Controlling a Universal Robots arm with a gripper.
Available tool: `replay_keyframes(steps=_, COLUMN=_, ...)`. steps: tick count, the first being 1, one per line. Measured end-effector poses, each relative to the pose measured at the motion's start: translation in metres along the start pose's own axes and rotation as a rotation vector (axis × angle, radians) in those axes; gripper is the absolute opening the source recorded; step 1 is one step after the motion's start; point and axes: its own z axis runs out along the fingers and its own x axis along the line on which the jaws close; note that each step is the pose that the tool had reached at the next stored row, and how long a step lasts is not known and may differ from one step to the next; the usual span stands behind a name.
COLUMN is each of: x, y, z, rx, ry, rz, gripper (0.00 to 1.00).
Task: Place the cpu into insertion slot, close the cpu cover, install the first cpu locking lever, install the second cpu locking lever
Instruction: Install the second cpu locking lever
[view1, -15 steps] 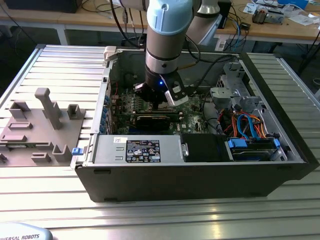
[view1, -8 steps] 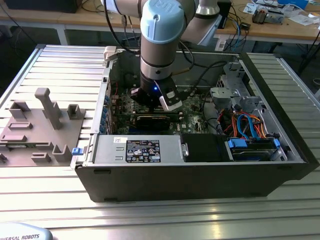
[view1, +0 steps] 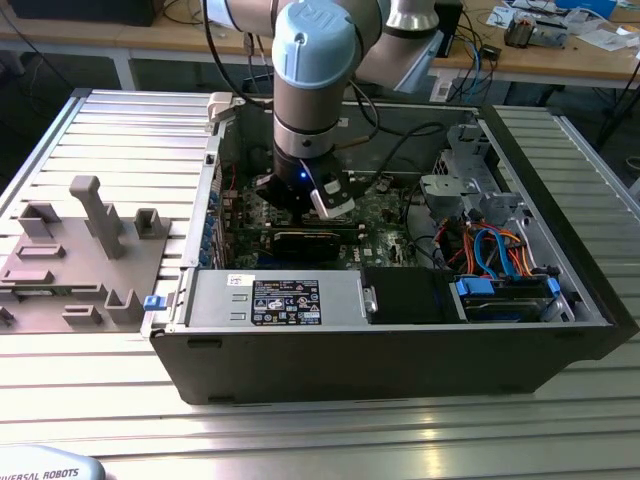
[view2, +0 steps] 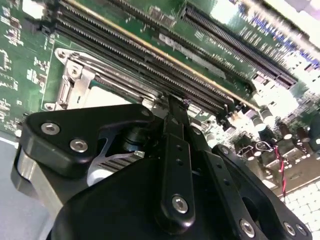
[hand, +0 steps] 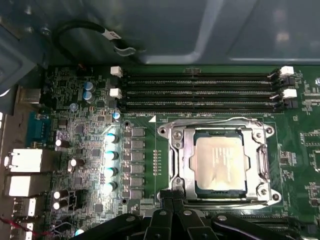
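The arm reaches down into an open computer case (view1: 400, 350) that lies on a ribbed metal tabletop (view1: 300, 430), with its tool (view1: 310, 200) low over the green circuit board (view1: 385, 215). In the first wrist view the cpu (hand: 221, 165) sits silvery face up in the insertion slot (hand: 186, 165), and the cpu cover (hand: 259, 160) lies closed flat around it, its square window framing the chip. A thin wire lever (hand: 210, 121) runs along the socket edge nearest the long black memory slots (hand: 200, 92). The tool's fingertips (hand: 174, 194) stand close together (pressed nearly shut, with nothing visible between them) at the socket edge farthest from those slots, touching or just above the metal rim; which cannot be told. In the second wrist view the tool (view2: 175, 107) points at the same socket frame (view2: 75, 75) beside the slots. A grey fixture plate (view1: 80, 260) rests on the tabletop at the exterior view's left, close beside the case
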Motion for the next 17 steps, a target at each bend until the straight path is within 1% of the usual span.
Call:
replay_keyframes(steps=4, x=0.0017, y=0.0011, z=0.0017, rx=0.0007, ry=0.001, rz=-0.005, gripper=0.11)
replay_keyframes(steps=5, x=0.0017, y=0.0009, z=0.0018, rx=0.003, ry=0.0014, rz=-0.007, gripper=0.11)
replay_keyframes(steps=7, x=0.0017, y=0.001, z=0.0012, rx=0.0047, ry=0.0015, rz=-0.008, gripper=0.11)
replay_keyframes(steps=8, x=0.0017, y=0.0016, z=-0.0012, rx=0.0033, ry=0.0007, rz=-0.009, gripper=0.11)
replay_keyframes(steps=9, x=0.0019, y=0.0028, z=-0.0082, rx=0.0044, ry=0.0014, rz=-0.008, gripper=0.11)
replay_keyframes(steps=10, x=0.0019, y=0.0037, z=-0.0129, rx=0.0046, ry=0.0015, rz=-0.009, gripper=0.11)
replay_keyframes(steps=11, x=0.0012, y=0.0041, z=-0.0153, rx=0.0045, ry=0.0014, rz=-0.009, gripper=0.11)
replay_keyframes(steps=13, x=-0.0062, y=0.0043, z=-0.0166, rx=0.0046, ry=0.0026, rz=-0.008, gripper=0.11)
replay_keyframes(steps=14, x=-0.0117, y=0.0045, z=-0.0167, rx=0.0047, ry=0.0047, rz=-0.008, gripper=0.11)
replay_keyframes(steps=16, x=-0.0207, y=0.0053, z=-0.0167, rx=0.0047, ry=0.0086, rz=-0.007, gripper=0.11)
replay_keyframes(steps=17, x=-0.0258, y=0.0058, z=-0.0167, rx=0.0046, ry=0.0116, rz=-0.007, gripper=0.11)
